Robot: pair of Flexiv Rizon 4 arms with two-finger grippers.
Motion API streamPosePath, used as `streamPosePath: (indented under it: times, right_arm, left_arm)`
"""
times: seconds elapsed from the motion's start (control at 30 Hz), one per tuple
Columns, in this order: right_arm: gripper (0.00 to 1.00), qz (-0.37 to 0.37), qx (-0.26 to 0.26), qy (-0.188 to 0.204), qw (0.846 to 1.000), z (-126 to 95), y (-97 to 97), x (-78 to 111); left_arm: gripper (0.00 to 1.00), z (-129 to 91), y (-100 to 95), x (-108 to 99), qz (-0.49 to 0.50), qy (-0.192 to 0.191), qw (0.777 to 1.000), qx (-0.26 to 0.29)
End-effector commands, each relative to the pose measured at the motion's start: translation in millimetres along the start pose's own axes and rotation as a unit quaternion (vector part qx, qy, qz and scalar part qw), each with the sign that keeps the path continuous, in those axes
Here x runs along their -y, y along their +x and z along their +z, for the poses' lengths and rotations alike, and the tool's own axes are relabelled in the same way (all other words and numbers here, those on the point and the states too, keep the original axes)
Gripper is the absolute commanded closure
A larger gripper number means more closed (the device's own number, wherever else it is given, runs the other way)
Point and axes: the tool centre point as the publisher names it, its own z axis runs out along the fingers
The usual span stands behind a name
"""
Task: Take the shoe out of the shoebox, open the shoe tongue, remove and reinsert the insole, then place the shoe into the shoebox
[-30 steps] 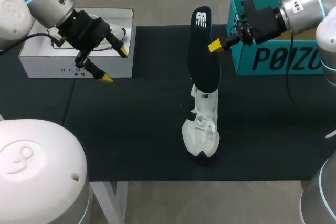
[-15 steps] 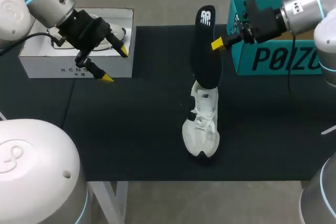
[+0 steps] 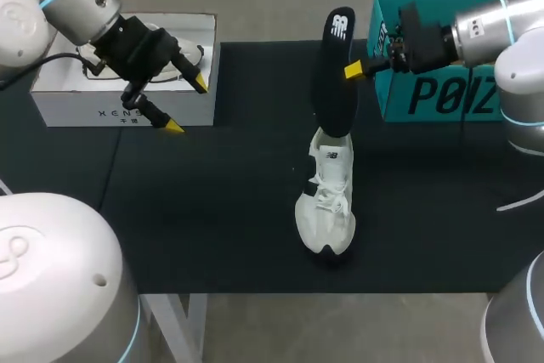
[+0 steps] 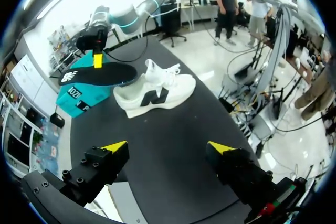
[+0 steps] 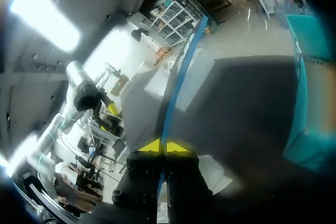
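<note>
Two arms flank the dark table. At left, the left gripper hangs unmoved beside the white box, jaws wide and empty. Mid-table the white shoe sits as before, the black insole held above its heel. The right gripper, pinched on the insole's edge before the teal shoebox, has drawn it slightly down and rightward.

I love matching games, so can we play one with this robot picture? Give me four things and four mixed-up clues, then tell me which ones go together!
Things:
1. insole
2. shoe
3. teal box
4. left gripper

Clues:
A. open, holding nothing
B. white, standing on the black table
C. black, pinched by the right gripper
D. at the far right side of the table

Pairs: 1-C, 2-B, 3-D, 4-A
</note>
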Motion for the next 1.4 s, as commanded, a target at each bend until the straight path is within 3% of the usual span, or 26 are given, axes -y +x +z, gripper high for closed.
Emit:
streamPosePath:
  times: [0.03,0.27,0.8,1.4]
  right_arm:
    - [1.0,-0.007,0.003,-0.032,0.999,1,-4.1,16.6]
    - [1.0,-0.001,0.012,-0.053,0.999,5,-15.0,32.7]
    - [1.0,0.001,0.034,-0.069,0.997,20,-38.5,32.9]
    - [1.0,0.015,0.042,-0.065,0.997,26,-33.2,84.8]
  left_arm:
    - [0.0,0,-0.2,0,0.0,-0.001,1.0,-0.001]
    - [0.0,0,-0.2,0,0.0,-0.001,1.0,-0.001]
    - [0.0,0,-0.2,0,0.0,-0.001,1.0,-0.001]
    - [0.0,0,-0.2,0,0.0,-0.001,1.0,-0.001]
